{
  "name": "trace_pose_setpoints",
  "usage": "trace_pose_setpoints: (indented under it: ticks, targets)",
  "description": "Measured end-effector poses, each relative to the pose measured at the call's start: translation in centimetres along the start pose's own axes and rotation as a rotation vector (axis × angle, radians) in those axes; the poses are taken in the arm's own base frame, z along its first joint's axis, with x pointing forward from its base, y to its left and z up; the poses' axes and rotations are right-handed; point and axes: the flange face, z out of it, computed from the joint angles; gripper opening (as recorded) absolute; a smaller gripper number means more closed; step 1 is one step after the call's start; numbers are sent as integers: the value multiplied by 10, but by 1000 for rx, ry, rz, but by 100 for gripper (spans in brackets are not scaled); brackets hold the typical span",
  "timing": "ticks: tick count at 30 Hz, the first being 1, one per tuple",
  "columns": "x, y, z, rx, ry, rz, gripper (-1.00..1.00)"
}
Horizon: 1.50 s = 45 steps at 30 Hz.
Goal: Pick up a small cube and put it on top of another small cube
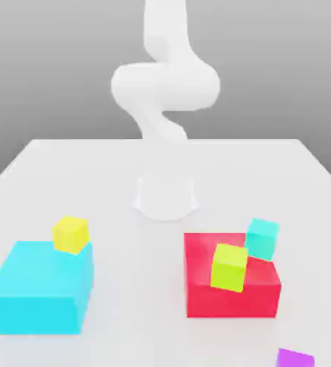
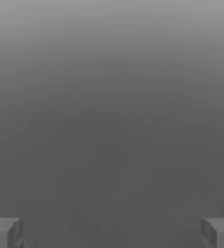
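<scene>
Gripper (image 2: 112,233) fingers stand spread wide with nothing between them in the hand view, which shows plain grey beyond; the exterior view gives me the cubes. Over there, the white jointed arm (image 1: 165,86) rises upright from its base at the far side of the white table (image 1: 140,287), its upper links bent. On the exterior view's left sits a broad cyan block (image 1: 43,279); on its right, a smaller red block (image 1: 231,290). Lime-green (image 1: 229,268) and turquoise (image 1: 262,239) cubes overlap the red block in view, and a yellow cube (image 1: 71,234) overlaps the cyan block's far corner. Nearest, far right, lies the small purple cube (image 1: 295,358), partly cut off.
</scene>
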Motion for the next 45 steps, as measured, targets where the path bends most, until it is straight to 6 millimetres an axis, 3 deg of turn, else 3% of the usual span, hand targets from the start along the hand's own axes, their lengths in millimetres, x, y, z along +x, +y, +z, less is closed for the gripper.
trace_pose_setpoints:
  ticks: [5,10,15,20,31,35,36,42,45]
  targets:
    - [-10,-16,87,-15,-152,-168,0]
    - [-36,-28,172,-31,-287,-334,0]
    - [-77,-33,254,-49,-413,-504,0]
    - [-135,-34,328,-66,-533,-693,0]
    - [-262,17,464,-135,-753,-1093,0]
    - [-296,45,509,-140,-768,-1124,0]
    - [-300,49,516,-140,-769,-1125,-100]
    - [-303,52,519,-140,-771,-1125,-100]
    - [-288,37,498,-140,-771,-1127,-100]
